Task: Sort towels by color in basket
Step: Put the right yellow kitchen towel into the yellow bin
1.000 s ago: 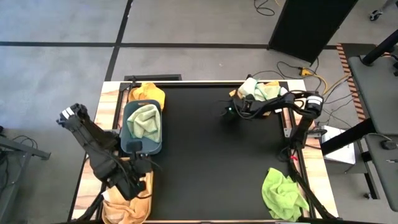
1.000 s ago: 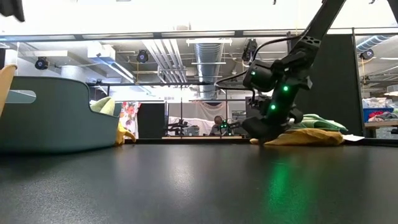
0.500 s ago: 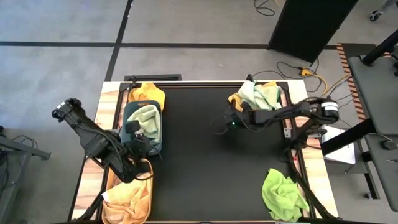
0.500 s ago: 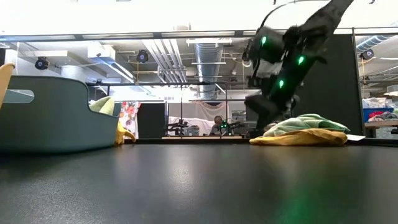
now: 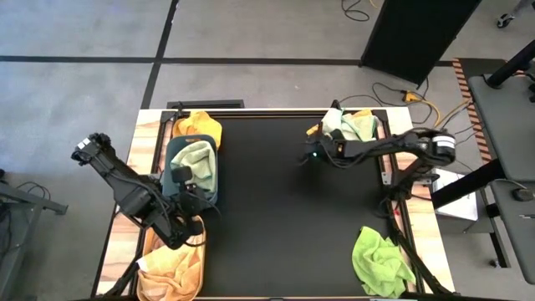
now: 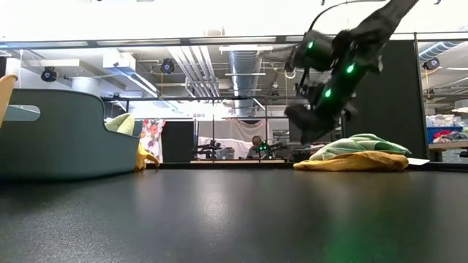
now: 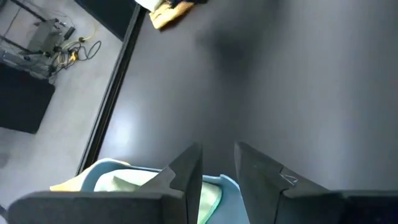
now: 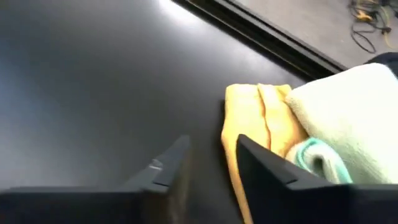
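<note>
The right tool (image 5: 311,155) hangs above the black desk (image 5: 292,226) near its far right corner, just beside a small heap of towels. Its fingers (image 8: 264,171) stand a narrow gap apart and carry nothing. In the right wrist view, the heap lies just ahead of those fingers: a mustard orange towel (image 8: 261,121) at the bottom with a pale mint towel (image 8: 345,118) on top. In the low view the tool is clear of the desk surface, level with the top of the heap, not touching it.

The left tool (image 5: 188,196) sits at the near edge of the teal basket (image 5: 177,194) on the desk's left side. Its fingers (image 7: 186,171) are slightly apart and hold nothing. A pale green towel (image 5: 196,163) lies inside the basket, right below the tool.

Another mustard towel (image 5: 199,125) lies just beyond the basket at the far left corner. A peach towel (image 5: 167,272) fills a tan tray (image 5: 147,242) at the near left; the left arm covers part of it. A lime green towel (image 5: 380,259) lies at the near right corner, well apart from both tools.
</note>
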Tool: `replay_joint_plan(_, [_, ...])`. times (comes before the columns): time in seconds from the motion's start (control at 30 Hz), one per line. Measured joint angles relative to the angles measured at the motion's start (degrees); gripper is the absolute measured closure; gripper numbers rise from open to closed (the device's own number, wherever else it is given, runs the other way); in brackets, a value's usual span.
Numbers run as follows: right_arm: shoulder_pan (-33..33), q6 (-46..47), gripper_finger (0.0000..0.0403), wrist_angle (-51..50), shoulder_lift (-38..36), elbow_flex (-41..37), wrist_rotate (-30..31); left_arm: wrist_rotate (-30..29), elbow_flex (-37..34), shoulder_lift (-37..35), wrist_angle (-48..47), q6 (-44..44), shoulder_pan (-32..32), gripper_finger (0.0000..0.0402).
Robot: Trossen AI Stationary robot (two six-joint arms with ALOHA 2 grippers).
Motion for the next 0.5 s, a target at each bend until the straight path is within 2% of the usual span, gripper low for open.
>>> replay_joint_plan(0.17, [-4.3,-2.0,0.0211,8.3,7.9,0.0,0.2,1.1,-0.3,-0.1,0.3,1.6,0.7,0.0322])
replay_joint_plan(0.27, [-6.9,-2.6,0.0187,12.3,12.2,0.2,1.3,1.1,-0.6,-0.4,0.2,1.6,1.0,0.0322])
replay_joint_plan(0.37, [-8.7,-1.6,0.0185,13.9,15.2,0.6,1.7,1.1,-0.9,-0.4,0.2,1.6,1.0,0.0322])
replay_joint_plan(0.5, [-9.7,0.5,0.0212,14.2,17.7,0.7,1.4,2.5,-1.0,-0.9,0.4,1.6,1.7,0.0322])
